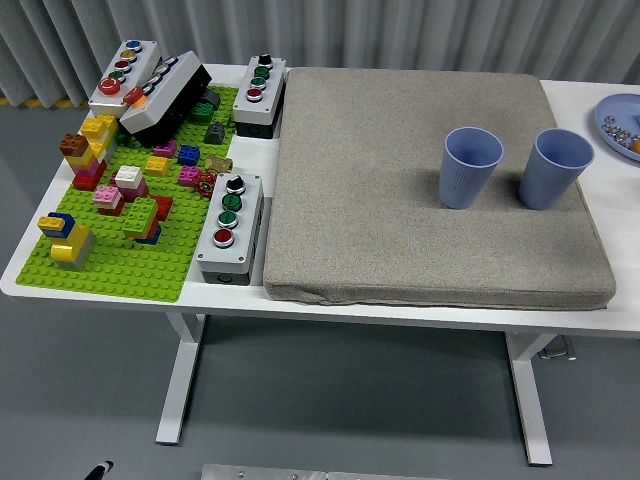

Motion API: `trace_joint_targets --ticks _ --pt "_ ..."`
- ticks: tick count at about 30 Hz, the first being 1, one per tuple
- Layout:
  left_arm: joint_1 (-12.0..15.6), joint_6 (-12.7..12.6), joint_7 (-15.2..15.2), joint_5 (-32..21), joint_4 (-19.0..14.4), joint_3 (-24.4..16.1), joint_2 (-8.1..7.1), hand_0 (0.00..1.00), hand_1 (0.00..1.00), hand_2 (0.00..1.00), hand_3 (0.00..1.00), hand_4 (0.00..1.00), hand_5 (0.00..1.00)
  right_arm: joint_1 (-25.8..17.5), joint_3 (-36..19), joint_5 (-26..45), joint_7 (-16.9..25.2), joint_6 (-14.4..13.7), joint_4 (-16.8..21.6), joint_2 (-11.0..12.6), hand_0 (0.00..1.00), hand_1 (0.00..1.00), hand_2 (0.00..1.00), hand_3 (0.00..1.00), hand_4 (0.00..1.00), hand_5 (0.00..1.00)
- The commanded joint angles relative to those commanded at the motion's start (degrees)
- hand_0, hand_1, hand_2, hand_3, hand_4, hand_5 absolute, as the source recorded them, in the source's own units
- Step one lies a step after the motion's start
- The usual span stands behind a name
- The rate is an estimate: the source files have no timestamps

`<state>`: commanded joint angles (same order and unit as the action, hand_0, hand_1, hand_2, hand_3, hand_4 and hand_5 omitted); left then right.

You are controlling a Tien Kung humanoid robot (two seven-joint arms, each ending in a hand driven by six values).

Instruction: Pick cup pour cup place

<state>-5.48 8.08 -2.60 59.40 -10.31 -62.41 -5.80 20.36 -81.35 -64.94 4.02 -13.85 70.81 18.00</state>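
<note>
Two blue-grey cups stand upright on a beige-grey pad (400,240) that covers the table's right half. The left cup (470,167) and the right cup (555,168) are side by side, a small gap between them, near the pad's right part. Their insides look plain; I cannot tell whether either holds anything. Only the black tip of a robot finger shows at the bottom left edge of the head view, and no person is at the far side.
A green brick baseplate (120,275) with several coloured bricks fills the table's left. Three grey button boxes (230,228) (260,95) (125,78) and a dark box (165,98) stand around it. A blue plate (622,125) with small items sits at the right edge.
</note>
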Motion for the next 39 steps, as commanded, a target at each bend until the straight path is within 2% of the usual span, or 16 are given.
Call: trace_joint_targets --ticks 1,5,7,8,13,14,23,29,39 --pt "-0.01 0.0 0.01 0.01 0.0 0.0 0.0 0.865 0.82 0.894 0.793 0.648 0.998 -0.16 -0.08 -0.18 0.0 0.15 -0.01 -0.01 0.874 0.814 0.823 0.887 0.902 0.422" --pt "-0.08 0.03 0.04 0.05 0.0 0.06 0.03 0.865 0.82 0.894 0.793 0.648 0.998 -1.21 -1.09 -1.81 -0.51 2.43 -0.37 -0.06 0.874 0.814 0.823 0.887 0.902 0.422" --pt "-0.13 0.05 0.08 0.02 0.0 0.16 0.04 0.865 0.82 0.894 0.793 0.648 0.998 -1.86 -1.8 -3.02 -1.27 4.67 -0.61 -0.07 0.874 0.814 0.823 0.887 0.902 0.422" --pt "-0.14 0.05 0.09 0.01 0.0 0.18 0.04 0.863 0.82 0.896 0.793 0.648 0.998 -1.95 -1.89 -3.17 -1.37 4.95 -0.64 -0.08 0.896 0.881 0.974 0.998 0.908 0.216" --pt "-0.19 0.06 0.14 0.15 0.0 0.11 0.12 0.863 0.82 0.896 0.793 0.648 0.998 -2.79 -1.7 -4.54 -2.46 7.0 -1.45 -0.42 0.896 0.881 0.974 0.998 0.908 0.216" --pt "-0.2 0.06 0.15 0.15 0.0 0.13 0.17 0.864 0.82 0.894 0.792 0.647 0.998 -2.97 -1.68 -4.72 -2.65 7.44 -1.92 -0.62 0.903 0.896 0.998 0.998 0.897 0.18" --pt "-0.36 0.18 0.3 -0.19 0.0 0.83 0.4 0.864 0.817 0.895 0.792 0.646 0.998 -4.59 -1.97 -4.39 -3.13 10.15 -3.66 -1.71 0.908 0.905 0.998 0.998 0.897 0.185" --pt "-0.41 0.25 0.25 -0.37 0.0 1.27 0.43 0.863 0.818 0.894 0.792 0.646 0.998 -4.64 -1.89 -3.09 -2.52 10.22 -5.21 -2.15 0.906 0.906 0.998 0.998 0.892 0.166" --pt "-0.6 0.31 0.23 -0.8 0.0 2.0 0.4 0.862 0.815 0.891 0.791 0.645 0.998 -3.5 0.15 0.47 0.02 9.13 -10.65 -3.25 0.896 0.899 0.998 0.998 0.878 0.15"
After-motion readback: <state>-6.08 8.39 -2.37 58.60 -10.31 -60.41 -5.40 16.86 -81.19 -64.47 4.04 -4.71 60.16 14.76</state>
